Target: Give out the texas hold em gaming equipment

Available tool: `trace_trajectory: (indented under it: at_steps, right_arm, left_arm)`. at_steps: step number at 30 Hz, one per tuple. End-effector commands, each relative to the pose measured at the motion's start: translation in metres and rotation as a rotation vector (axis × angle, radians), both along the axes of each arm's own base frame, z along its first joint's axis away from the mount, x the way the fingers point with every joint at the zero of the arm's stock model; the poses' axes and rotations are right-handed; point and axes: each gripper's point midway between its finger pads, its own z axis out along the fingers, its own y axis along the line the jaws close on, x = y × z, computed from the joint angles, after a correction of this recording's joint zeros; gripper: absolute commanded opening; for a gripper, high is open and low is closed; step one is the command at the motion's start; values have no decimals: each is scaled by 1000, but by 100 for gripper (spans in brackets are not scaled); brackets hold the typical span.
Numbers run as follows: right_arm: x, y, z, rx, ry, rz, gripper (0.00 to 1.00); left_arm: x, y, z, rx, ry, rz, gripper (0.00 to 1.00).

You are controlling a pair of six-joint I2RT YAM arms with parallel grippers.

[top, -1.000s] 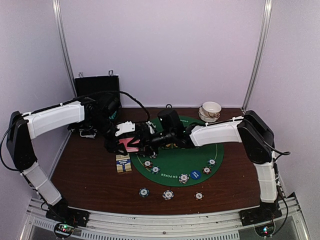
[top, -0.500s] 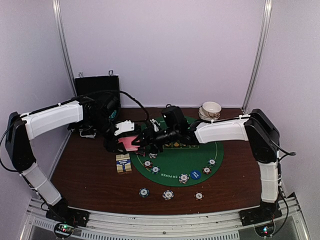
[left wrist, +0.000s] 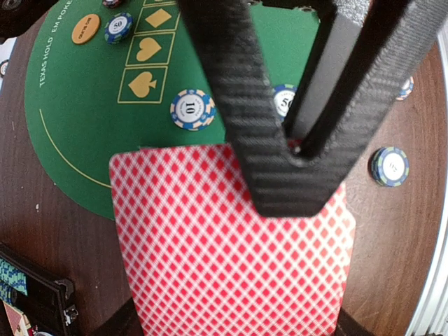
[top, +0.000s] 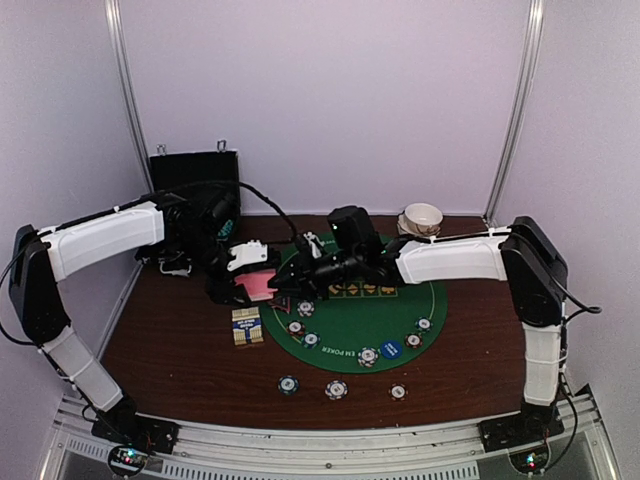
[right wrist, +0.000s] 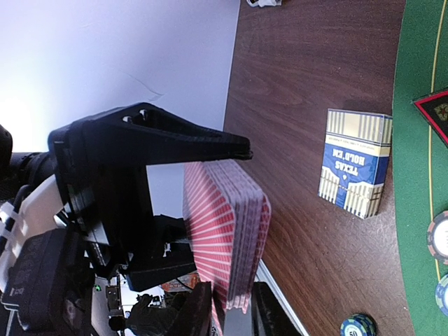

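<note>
A deck of pink-backed playing cards (top: pixel 262 287) hangs over the table's left half, off the edge of the green mat (top: pixel 375 315). My left gripper (top: pixel 240 285) is shut on it. The diamond-patterned back (left wrist: pixel 224 259) fills the left wrist view, and my right gripper's fingers (left wrist: pixel 280 175) lie across its far edge. In the right wrist view the deck (right wrist: pixel 224 231) stands edge-on with my right gripper (right wrist: pixel 231 315) part open at its near corner. Stripe-edged chips (top: pixel 369 356) and a blue disc (top: pixel 391 349) lie on the mat. An orange disc (left wrist: pixel 85 29) and the triangular marker (right wrist: pixel 437 112) also show.
A blue card box (top: pixel 247 326) lies on the wood just left of the mat. Three chips (top: pixel 336 389) sit in a row near the front edge. A black case (top: pixel 195 175) stands at the back left, and stacked white bowls (top: pixel 422 220) at the back right.
My right gripper has risen slightly at the deck and its fingers have narrowed onto the cards' edge. The left arm and the deck have stayed in place.
</note>
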Motion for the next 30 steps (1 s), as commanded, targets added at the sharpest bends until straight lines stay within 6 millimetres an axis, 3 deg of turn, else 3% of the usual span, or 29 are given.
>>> trace_trajectory:
  at_steps: [1,5,9,12,30]
  right_arm:
    - [0,-4,27,45,-37,-6,19]
    - [-1,-4,27,42,-38,-1,18]
    - [-2,-8,20,-3,-45,4,36]
    - [-1,-9,20,-8,-51,4,39]
    - [5,5,36,115,-7,5,29]
  left_arm:
    - [2,2,7,-8,-41,-4,18]
    - [3,2,7,-4,-43,-1,17]
    - [3,3,8,-4,-45,-1,16]
    - [3,2,7,-5,-45,-2,16]
    - [5,2,7,1,-45,3,13]
